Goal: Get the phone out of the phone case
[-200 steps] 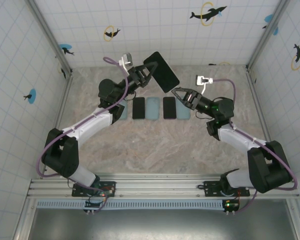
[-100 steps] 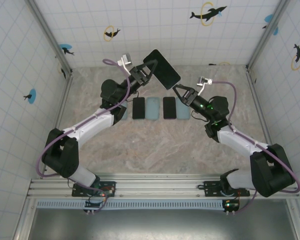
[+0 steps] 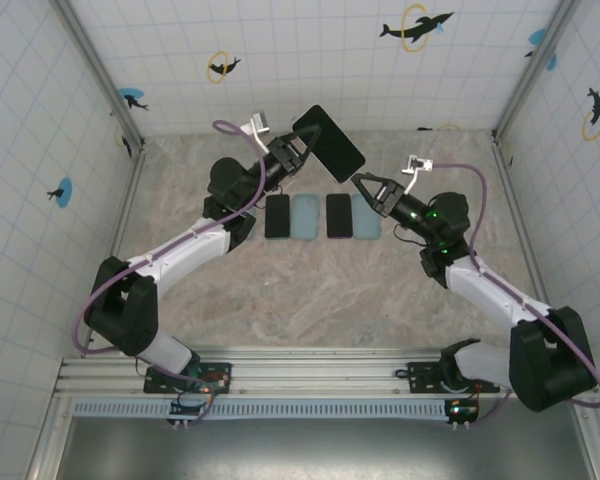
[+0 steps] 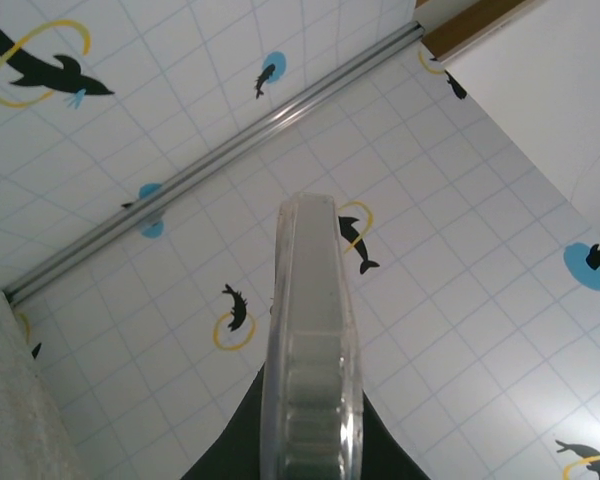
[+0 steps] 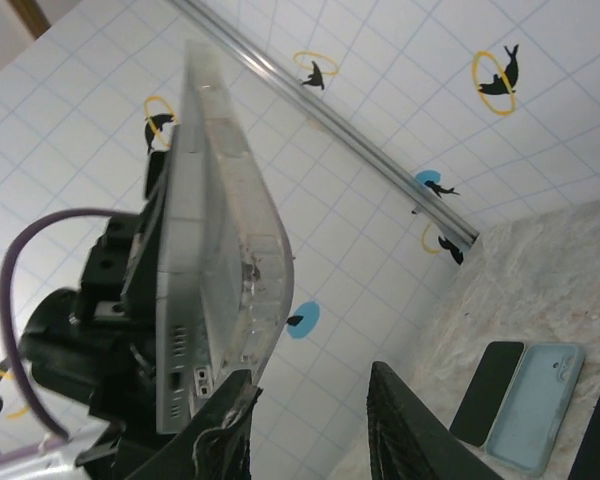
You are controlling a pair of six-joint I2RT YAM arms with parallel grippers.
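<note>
Now, from above: the left gripper [image 3: 298, 150] is clamped on a black slab phone [image 3: 329, 143], holding it tilted in the air over the far side of the marbled table [image 3: 310, 290]. The right gripper [image 3: 361, 183] sits just beside the phone's lower corner, jaws apart with nothing between them. Flat on the table below lie spare black phones [image 3: 277, 216] alternating with pale blue cases [image 3: 306, 216].

Left wrist: the phone appears edge-on, wrapped in a clear plastic case [image 4: 312, 300] whose rounded rim rises from between the dark fingers against the tiled wall.

Right wrist: the same edge appears from the other side, with the case's lip bulging at the lower corner. One right finger [image 5: 230, 420] lies just under that corner; whether it touches cannot be told. The other finger stands apart.

Handling: the phone is probably light, stiff and slick, and breakable if dropped from this height. The case looks flexible enough to peel. The free corner lip seems the best place to take hold, rather than the screen.

View against view: from above, the spacing of the two arms reads well, but the clear case is hard to make out against the black. The wrist cameras give its thickness and lip.
</note>
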